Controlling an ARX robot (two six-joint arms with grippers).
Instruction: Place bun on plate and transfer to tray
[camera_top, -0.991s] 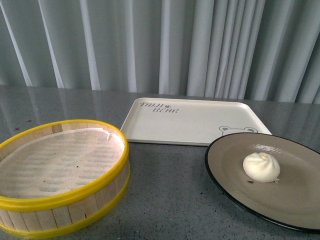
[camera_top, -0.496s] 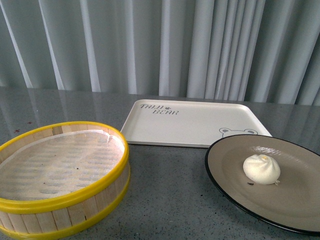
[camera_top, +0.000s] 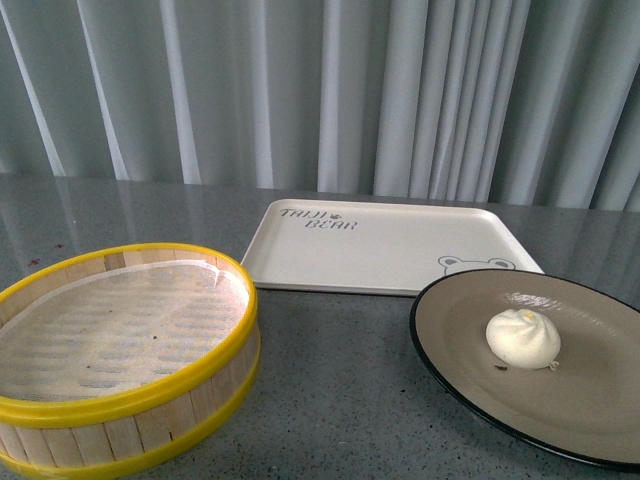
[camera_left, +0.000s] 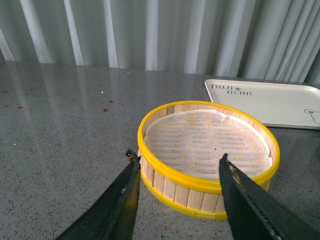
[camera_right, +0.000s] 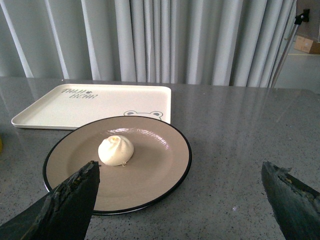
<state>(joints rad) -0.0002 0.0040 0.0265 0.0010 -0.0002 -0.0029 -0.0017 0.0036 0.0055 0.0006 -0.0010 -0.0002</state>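
Grey speckled table (camera_top: 340, 400), curtain (camera_top: 300, 90) behind. The bun (camera_top: 523, 337) sits on the plate (camera_top: 450, 370), just in front of the tray (camera_top: 380, 250). My left gripper (camera_left: 178, 157) and right gripper (camera_right: 178, 167) are spread and empty. I judge the plate stiff and slick: pinch its rim and carry it level.

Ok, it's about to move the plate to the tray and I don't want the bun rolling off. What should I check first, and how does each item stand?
1. Bun sits on the plate, well inside the rim: ok.
2. Tray has nothing on it, so there is room for the plate: ok.
3. Right pincer is open, holds nothing and faces the plate: ok.
4. Left pincer is open, by the bamboo steamer and away from the plate: ok.
5. Plate's far rim is apart from the tray's edge: cannot tell.
6. Bamboo steamer is off the path from plate to tray: ok.
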